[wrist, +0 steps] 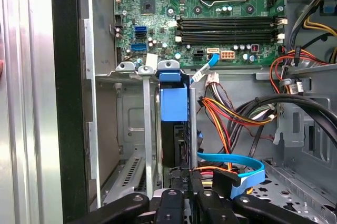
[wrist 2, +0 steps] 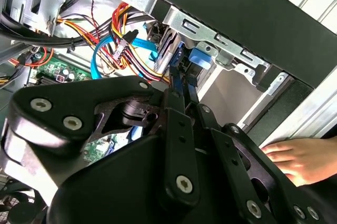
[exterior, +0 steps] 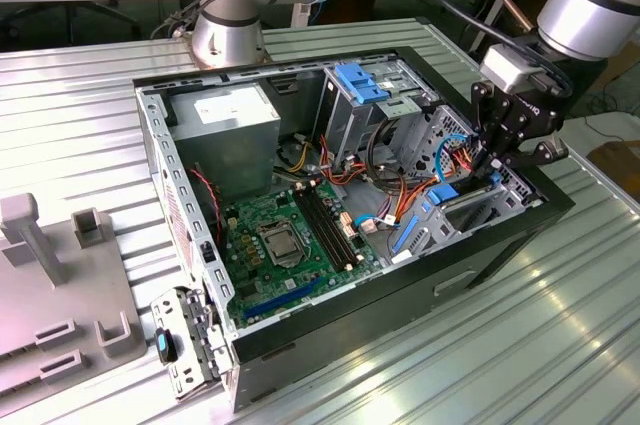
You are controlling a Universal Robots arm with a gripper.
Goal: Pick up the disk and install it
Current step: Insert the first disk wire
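1. We are seeing the end effector (exterior: pixel 497 167) lowered into the computer case (exterior: pixel 330 330), at the drive cage near the case's front wall.
2. Its fingers are pinching the disk (wrist: pixel 175 129), which is standing on edge, partly down in the metal cage (wrist: pixel 142 139).
3. We are judging that the rails could be binding if the disk is tilted against the cage walls.
4. The cables (wrist: pixel 237 113) are lying just beside the cage; we risk snagging or pinching them.
5. A person's hand (wrist 2: pixel 303 158) is resting on the worktop near the case, close to the arm.
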